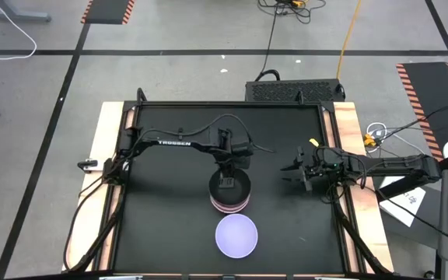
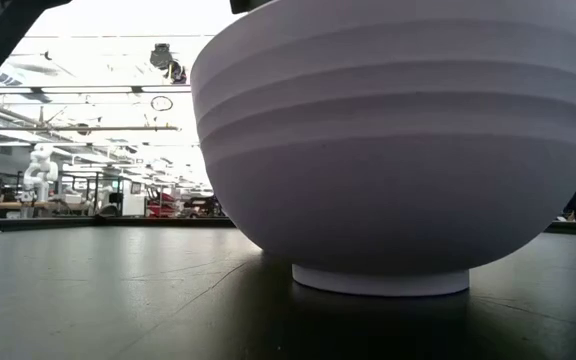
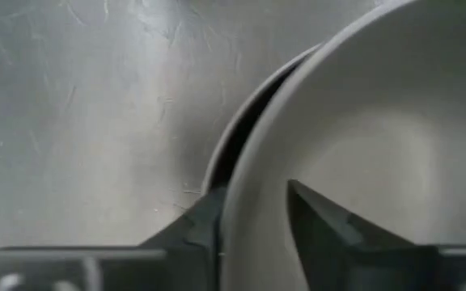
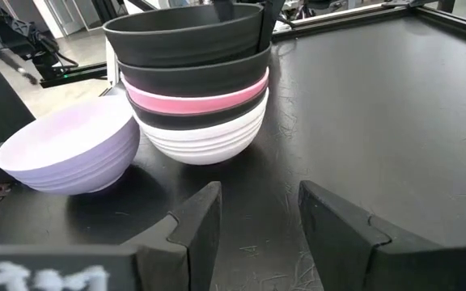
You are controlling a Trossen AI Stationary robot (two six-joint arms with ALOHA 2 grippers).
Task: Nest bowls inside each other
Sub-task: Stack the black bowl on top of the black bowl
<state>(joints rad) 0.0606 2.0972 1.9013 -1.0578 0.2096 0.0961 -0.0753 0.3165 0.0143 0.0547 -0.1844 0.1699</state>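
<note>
The lavender bowl (image 1: 236, 236) sits alone at the near edge of the black table (image 1: 162, 225), upright and empty; in the low view it (image 2: 398, 150) fills most of the picture. Just beyond it stands the stack (image 4: 191, 89), close to the lavender bowl but whether they touch cannot be told: a white bowl (image 4: 205, 139) at the bottom, then a black one, a pink bowl (image 4: 192, 99), and two more black bowls, the top bowl (image 4: 180, 40) uppermost. The left gripper (image 1: 229, 181) is over that stack, one finger (image 3: 196, 230) outside the top bowl's rim and the other inside it, jaws straddling the wall; whether they press on it cannot be told. To the right of the stack, well apart, the right gripper (image 1: 303, 175) waits above bare table with its fingers (image 4: 196, 222) spread and holding nothing.
</note>
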